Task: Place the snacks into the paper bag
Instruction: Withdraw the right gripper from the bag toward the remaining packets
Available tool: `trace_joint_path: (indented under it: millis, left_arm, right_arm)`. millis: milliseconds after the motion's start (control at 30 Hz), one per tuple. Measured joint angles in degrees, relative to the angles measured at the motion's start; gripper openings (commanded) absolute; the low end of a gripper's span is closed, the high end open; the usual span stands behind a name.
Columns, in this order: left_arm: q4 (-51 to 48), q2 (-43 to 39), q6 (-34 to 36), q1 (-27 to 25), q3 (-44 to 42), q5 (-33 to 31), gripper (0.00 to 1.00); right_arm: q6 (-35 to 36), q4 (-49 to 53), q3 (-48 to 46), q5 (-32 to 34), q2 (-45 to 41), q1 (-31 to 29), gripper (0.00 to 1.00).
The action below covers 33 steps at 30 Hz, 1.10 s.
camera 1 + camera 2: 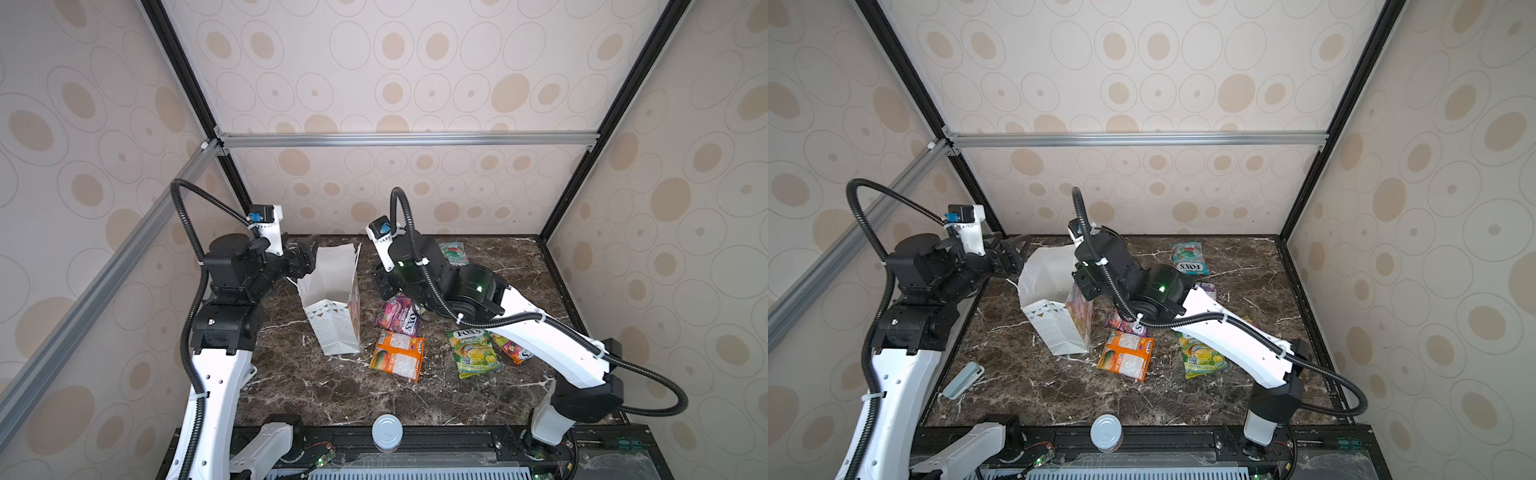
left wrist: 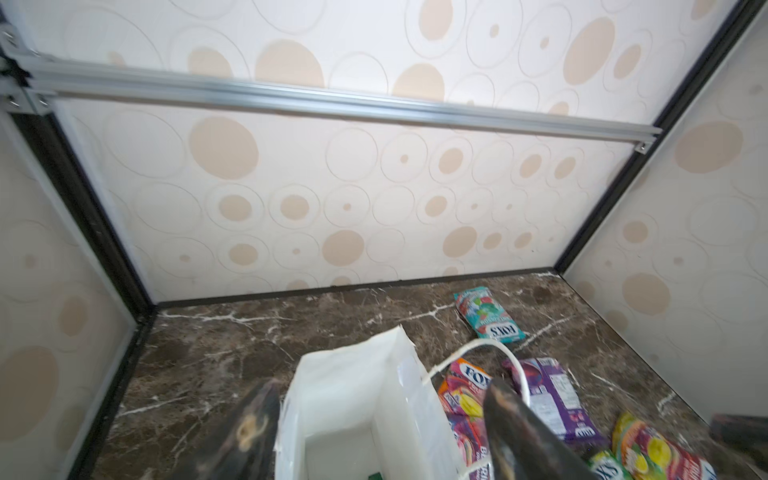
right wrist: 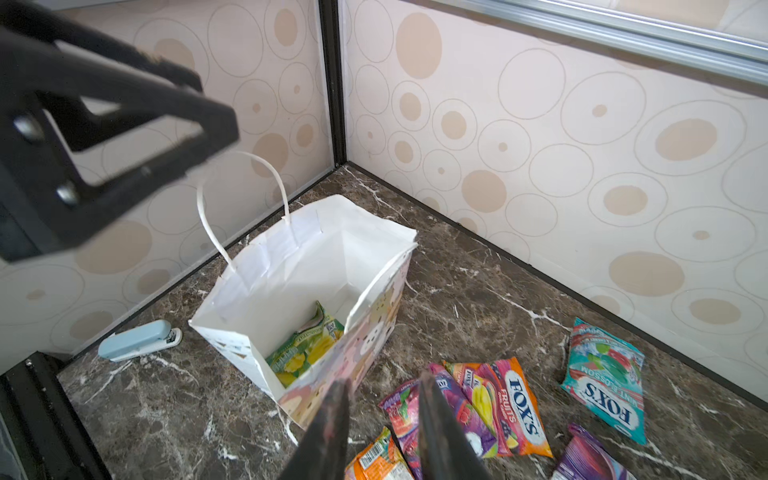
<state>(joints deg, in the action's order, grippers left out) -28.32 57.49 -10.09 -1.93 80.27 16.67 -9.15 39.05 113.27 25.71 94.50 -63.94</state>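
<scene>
One yellow-green packet [image 3: 305, 347] lies inside the paper bag [image 3: 266, 270], the other snacks [image 3: 511, 405] lie flat on the tabletop [image 3: 478, 299] beside the bag, the left pincer [image 2: 382, 386] is spread over the bag's mouth, the right pincer [image 3: 384, 380] is slightly parted and empty, and such light, floppy, slippery packets probably want pinching by an edge.

Both top views look steeply down from high above the near edge of the marble table [image 1: 316, 386] toward the back wall [image 1: 415, 187], covering the whole scene from afar. The left wrist view looks low and close across the paper bag [image 2: 353, 386] toward that wall. The right wrist view looks down into the bag's mouth, and both wrist views share the teal packet [image 2: 488, 316].
</scene>
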Motion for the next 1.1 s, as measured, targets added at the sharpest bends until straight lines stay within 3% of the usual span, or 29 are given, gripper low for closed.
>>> trace_joint_path:
  millis: [167,467,700,933,1100]
  left_arm:
    - [-7.34,1.68,0.68,0.02,3.30,-6.54,0.82]
    - [-16.13,6.84,1.20,0.00,3.21,-10.25,0.79]
    - [-19.96,8.48,1.25,0.02,3.76,-9.38,0.74]
    - [-23.87,11.50,1.79,0.02,5.49,-6.62,0.59]
    - [-24.37,11.21,2.21,0.02,5.33,-7.15,0.36]
  right_arm:
    - [-0.46,-4.68,-17.09,0.85,-10.99,0.09,0.37]
    - [-5.07,-8.39,-45.66,1.03,-35.67,5.46,0.39]
    - [-8.44,-8.13,-53.70,1.33,-47.78,7.48,0.39]
    - [-10.60,-4.37,-54.03,-0.02,-49.20,10.60,0.40]
    - [-11.21,-2.08,-53.75,-2.97,-48.74,13.25,0.34]
